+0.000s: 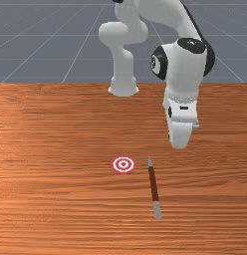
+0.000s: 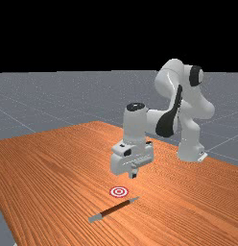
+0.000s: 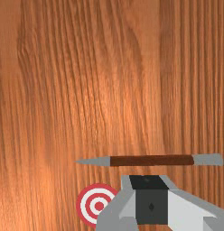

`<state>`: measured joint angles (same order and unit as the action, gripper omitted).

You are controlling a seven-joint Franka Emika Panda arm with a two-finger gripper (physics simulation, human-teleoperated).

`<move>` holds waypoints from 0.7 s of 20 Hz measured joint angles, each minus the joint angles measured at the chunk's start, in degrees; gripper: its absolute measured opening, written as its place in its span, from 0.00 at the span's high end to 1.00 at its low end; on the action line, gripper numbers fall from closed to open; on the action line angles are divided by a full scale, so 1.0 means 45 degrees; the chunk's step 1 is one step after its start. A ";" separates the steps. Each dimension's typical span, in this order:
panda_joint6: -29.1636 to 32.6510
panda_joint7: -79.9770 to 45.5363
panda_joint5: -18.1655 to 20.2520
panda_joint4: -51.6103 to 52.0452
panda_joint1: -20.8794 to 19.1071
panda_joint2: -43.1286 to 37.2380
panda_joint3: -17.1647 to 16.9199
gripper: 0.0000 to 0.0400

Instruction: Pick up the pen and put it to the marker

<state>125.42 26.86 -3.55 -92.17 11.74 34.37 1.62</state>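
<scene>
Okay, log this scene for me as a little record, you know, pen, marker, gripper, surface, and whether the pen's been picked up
pen: brown barrel, grey ends, one pointed, one blunt
pen position: lying flat beside the marker, to the front view's right of it
pen direction: pointed end toward the arm's base, blunt end toward the front camera
marker: round red-and-white target, flat on the table
gripper: raised above the table, not touching the pen
surface: orange-brown wooden table
pen picked up: no
pen at marker: no, beside it

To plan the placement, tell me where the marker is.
In the front view, the marker lies on the table, just left of the pen's pointed tip.
</scene>
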 joint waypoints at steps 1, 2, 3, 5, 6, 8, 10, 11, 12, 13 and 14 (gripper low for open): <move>-0.0561 -0.0017 -0.0134 0.1225 0.0056 0.0707 -0.0113 1.00; -0.0957 0.0009 -0.0177 0.2141 0.0062 0.1241 -0.0169 1.00; -0.1045 0.0209 0.0054 0.2598 -0.0088 0.1525 -0.0043 1.00; -0.1123 0.0306 0.0160 0.2894 -0.0169 0.1722 0.0011 1.00; -0.1139 0.0275 0.0139 0.2915 -0.0153 0.1737 -0.0004 1.00; -0.1125 -0.0212 0.0357 0.2997 -0.0099 0.1792 0.0013 1.00; -0.1297 -0.1108 0.0414 0.3378 0.0211 0.2006 -0.0068 1.00; -0.1400 -0.1331 0.0402 0.3614 0.0371 0.2140 -0.0054 1.00; -0.1492 -0.1398 0.0373 0.3828 0.0510 0.2263 -0.0012 1.00; -0.1548 -0.1301 0.0332 0.3963 0.0602 0.2343 0.0049 1.00; -0.1367 -0.0878 0.0226 0.3844 0.0621 0.2297 0.0140 1.00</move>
<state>119.27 22.91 -2.53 -74.87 14.54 44.71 2.25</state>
